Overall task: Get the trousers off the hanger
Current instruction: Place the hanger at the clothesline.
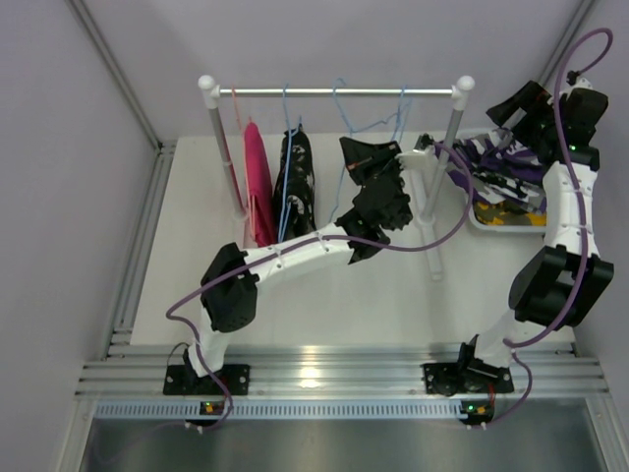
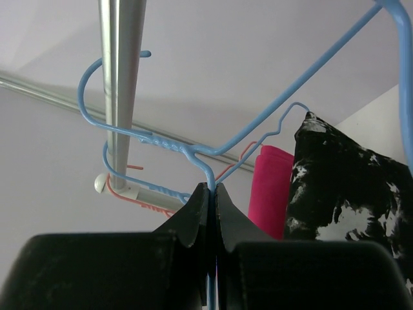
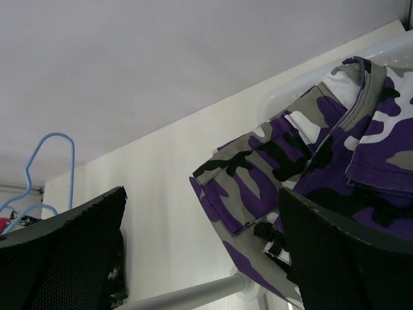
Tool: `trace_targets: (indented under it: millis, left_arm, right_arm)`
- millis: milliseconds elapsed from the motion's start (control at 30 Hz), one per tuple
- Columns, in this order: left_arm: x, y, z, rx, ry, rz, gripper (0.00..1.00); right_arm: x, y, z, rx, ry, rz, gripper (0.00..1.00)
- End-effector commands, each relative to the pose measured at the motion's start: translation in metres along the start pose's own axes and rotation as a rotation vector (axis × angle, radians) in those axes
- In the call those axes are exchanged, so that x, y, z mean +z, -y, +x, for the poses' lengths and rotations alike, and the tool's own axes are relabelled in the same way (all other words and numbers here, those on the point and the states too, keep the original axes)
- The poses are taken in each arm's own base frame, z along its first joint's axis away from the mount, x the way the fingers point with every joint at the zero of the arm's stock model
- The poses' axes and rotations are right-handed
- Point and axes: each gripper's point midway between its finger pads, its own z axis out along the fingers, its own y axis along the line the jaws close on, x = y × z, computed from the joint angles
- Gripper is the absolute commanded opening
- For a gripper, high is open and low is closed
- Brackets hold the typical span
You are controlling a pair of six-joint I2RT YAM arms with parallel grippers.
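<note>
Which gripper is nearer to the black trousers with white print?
Left. The left gripper is beside the black trousers, shut on a blue hanger; the right gripper is far off, open by the purple camouflage trousers.

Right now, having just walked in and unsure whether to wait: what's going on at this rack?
The left fingers are shut on the wire of a blue hanger hooked over the rail. The hot pink trousers and the black printed trousers hang on the rail. The purple camouflage trousers and the yellow-olive pair lie in the white bin at the right. The right fingers are open over them, holding nothing.
</note>
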Motion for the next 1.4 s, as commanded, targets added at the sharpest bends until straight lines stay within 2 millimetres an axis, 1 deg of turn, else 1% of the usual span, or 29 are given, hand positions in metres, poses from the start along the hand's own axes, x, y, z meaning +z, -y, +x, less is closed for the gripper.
trace_targets:
  millis: [0,33,100,133,167,233,267,300,367,433,500,533,700,867,1033,1067,1133,1167,1367]
  left_arm:
    - [0.002,-0.008,-0.004,-0.057,0.021,-0.013,0.02]
    - [0.001,-0.007,-0.004,-0.055,0.021,-0.012,0.05]
    - [0.001,-0.005,-0.003,-0.052,0.016,-0.013,0.08]
    - [0.001,-0.002,-0.002,-0.048,0.016,-0.013,0.11]
    - [0.001,-0.002,-0.002,-0.047,0.014,-0.019,0.17]
    - [0.001,-0.001,-0.001,-0.043,0.012,-0.024,0.21]
    - [0.000,-0.001,0.000,-0.046,0.012,-0.024,0.25]
    - [-0.001,0.000,0.000,-0.049,0.012,-0.027,0.34]
    - [0.000,0.000,0.001,-0.050,0.012,-0.030,0.37]
    - [-0.001,-0.001,0.001,-0.054,0.013,-0.032,0.43]
    - [0.000,-0.001,0.002,-0.056,0.010,-0.032,0.48]
    - [-0.001,-0.001,0.001,-0.054,0.010,-0.031,0.52]
    - [-0.002,0.000,0.003,-0.053,0.002,-0.029,0.62]
    - [-0.004,-0.005,0.004,-0.063,-0.003,-0.028,0.66]
    - [-0.015,-0.007,0.001,-0.113,0.001,-0.001,0.71]
    - [-0.017,-0.013,0.001,-0.129,0.003,0.004,0.72]
    - [-0.021,-0.015,-0.001,-0.156,0.007,0.016,0.73]
    - [-0.023,-0.019,-0.002,-0.166,0.008,0.021,0.74]
    - [-0.039,-0.035,-0.006,-0.214,0.019,0.047,0.76]
  right_arm:
    - [0.003,-0.005,-0.019,-0.042,0.063,-0.040,1.00]
    - [0.003,-0.004,-0.019,-0.043,0.063,-0.040,1.00]
    - [0.003,-0.002,-0.017,-0.043,0.061,-0.036,0.99]
    - [0.004,-0.002,-0.016,-0.043,0.061,-0.036,0.99]
    - [0.004,-0.002,-0.016,-0.042,0.061,-0.034,0.99]
    - [0.004,0.000,-0.014,-0.040,0.056,-0.033,1.00]
    - [0.005,0.000,-0.014,-0.041,0.057,-0.034,0.99]
    - [0.005,0.000,-0.014,-0.041,0.058,-0.034,0.99]
    - [0.005,0.000,-0.014,-0.041,0.057,-0.034,0.99]
    - [0.005,0.000,-0.015,-0.047,0.061,-0.030,0.99]
    - [0.005,0.001,-0.014,-0.048,0.059,-0.028,0.99]
    - [0.004,0.001,-0.014,-0.048,0.058,-0.029,0.99]
    - [0.005,0.002,-0.012,-0.045,0.055,-0.029,0.99]
    - [0.003,0.000,-0.013,-0.045,0.059,-0.031,0.99]
    - [0.000,-0.001,-0.012,-0.048,0.059,-0.033,0.99]
    - [0.000,-0.001,-0.012,-0.048,0.059,-0.034,0.99]
    - [-0.002,-0.003,-0.012,-0.046,0.062,-0.034,0.99]
    - [-0.003,-0.003,-0.012,-0.045,0.062,-0.038,0.99]
    - [-0.011,-0.011,-0.018,-0.047,0.075,-0.048,0.99]
